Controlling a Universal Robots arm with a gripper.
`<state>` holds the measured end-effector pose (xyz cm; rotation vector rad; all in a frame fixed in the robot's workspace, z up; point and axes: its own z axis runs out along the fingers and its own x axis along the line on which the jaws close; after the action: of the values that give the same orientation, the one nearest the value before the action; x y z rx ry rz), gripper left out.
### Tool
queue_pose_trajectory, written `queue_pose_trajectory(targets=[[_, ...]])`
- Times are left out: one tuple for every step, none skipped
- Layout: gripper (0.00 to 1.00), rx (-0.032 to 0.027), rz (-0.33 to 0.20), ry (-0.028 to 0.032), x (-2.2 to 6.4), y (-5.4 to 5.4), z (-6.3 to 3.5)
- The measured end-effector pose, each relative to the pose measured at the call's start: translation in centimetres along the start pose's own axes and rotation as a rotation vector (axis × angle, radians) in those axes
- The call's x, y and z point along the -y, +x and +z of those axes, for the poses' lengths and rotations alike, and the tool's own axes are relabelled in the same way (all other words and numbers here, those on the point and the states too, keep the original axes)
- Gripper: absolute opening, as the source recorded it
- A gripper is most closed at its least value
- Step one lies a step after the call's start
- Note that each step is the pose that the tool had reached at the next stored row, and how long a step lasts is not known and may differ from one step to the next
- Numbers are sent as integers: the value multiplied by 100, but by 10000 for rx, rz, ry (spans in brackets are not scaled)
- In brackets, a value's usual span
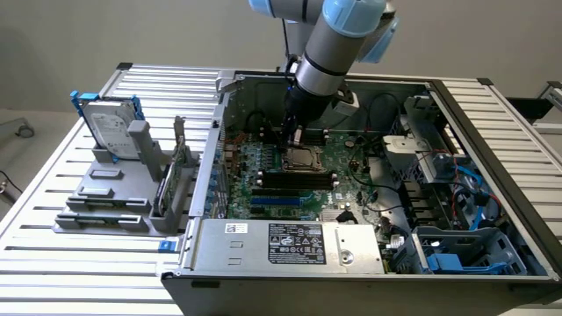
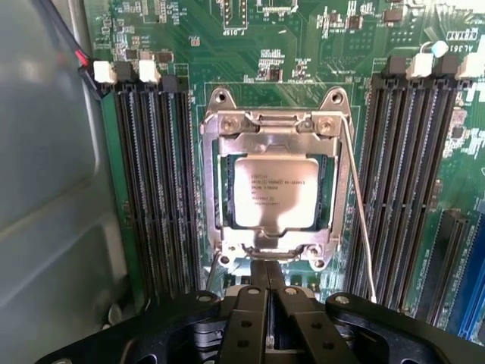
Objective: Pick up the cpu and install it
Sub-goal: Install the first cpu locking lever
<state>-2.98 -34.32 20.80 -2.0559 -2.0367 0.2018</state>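
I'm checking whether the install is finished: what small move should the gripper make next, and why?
Probably a short lift straight up. The cpu already lies flat inside the socket's metal frame, and the gripper is shut with nothing between its fingers, close to that frame's edge.

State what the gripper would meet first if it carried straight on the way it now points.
Probably the socket's metal frame, at the edge nearest the shut gripper, just short of the cpu; depth is unclear.
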Motion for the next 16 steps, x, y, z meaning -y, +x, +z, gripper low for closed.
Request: queue_pose_trajectory(targets=[[11, -43, 5, -1, 17, -2, -9], [11, -90, 13, 0, 32, -4, -19], [11, -156, 20, 0, 47, -6, -32], [11, -221, 29, 2, 61, -8, -43], [11, -285, 36, 3, 76, -9, -53], [11, -350, 45, 4, 92, -11, -63], [11, -401, 54, 4, 107, -13, -71], [11, -449, 60, 4, 123, -16, -77], [11, -491, 67, 4, 139, -18, -82], [11, -526, 76, 3, 156, -19, -85], [11, -559, 84, 2, 175, -20, -86], [11, -591, 90, 2, 196, -21, -86], [11, -620, 94, 1, 219, -21, -85], [11, -647, 99, 2, 244, -21, -86], [11, -672, 103, 1, 267, -21, -85], [11, -694, 108, 1, 291, -22, -84]])
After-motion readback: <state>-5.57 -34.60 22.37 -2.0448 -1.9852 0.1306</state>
